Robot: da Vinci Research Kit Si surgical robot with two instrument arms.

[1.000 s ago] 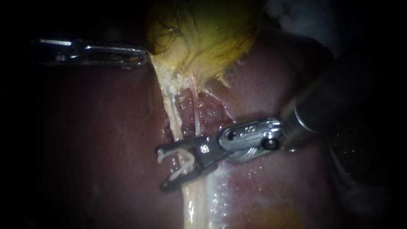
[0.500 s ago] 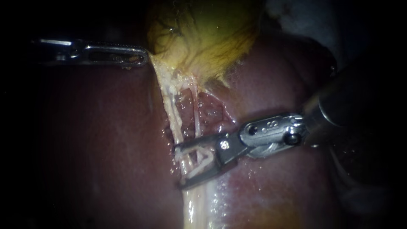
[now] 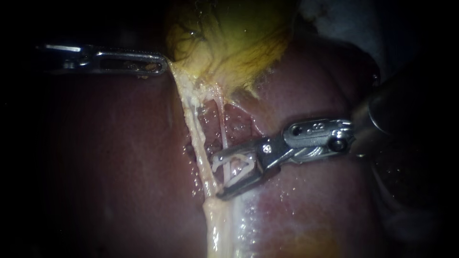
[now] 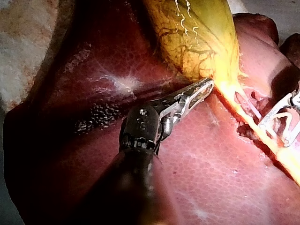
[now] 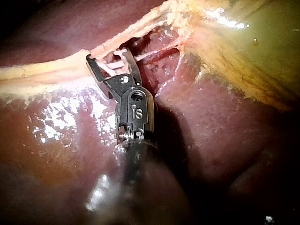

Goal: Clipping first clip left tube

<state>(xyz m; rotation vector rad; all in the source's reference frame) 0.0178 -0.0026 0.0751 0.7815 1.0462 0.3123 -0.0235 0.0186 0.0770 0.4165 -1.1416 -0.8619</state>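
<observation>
The left instrument [image 3: 160,64] has its jaws clamped on the gallbladder's [image 3: 234,43] edge. The right instrument [image 3: 216,176] holds a spread white clip [image 3: 236,179] between its jaws, at the left tube [image 3: 196,134] over the liver [image 3: 119,157].

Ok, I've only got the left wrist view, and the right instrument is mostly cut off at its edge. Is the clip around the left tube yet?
Observer: No. In the endoscope view the right instrument holds the clip between its jaws, legs spread apart, and the left tube lies just beyond the tips.
Operator: Is anything else near those jaws?
Observer: The thinner tube runs down from the gallbladder and disappears behind the upper jaw. I can't tell whether it's inside the clip.
</observation>
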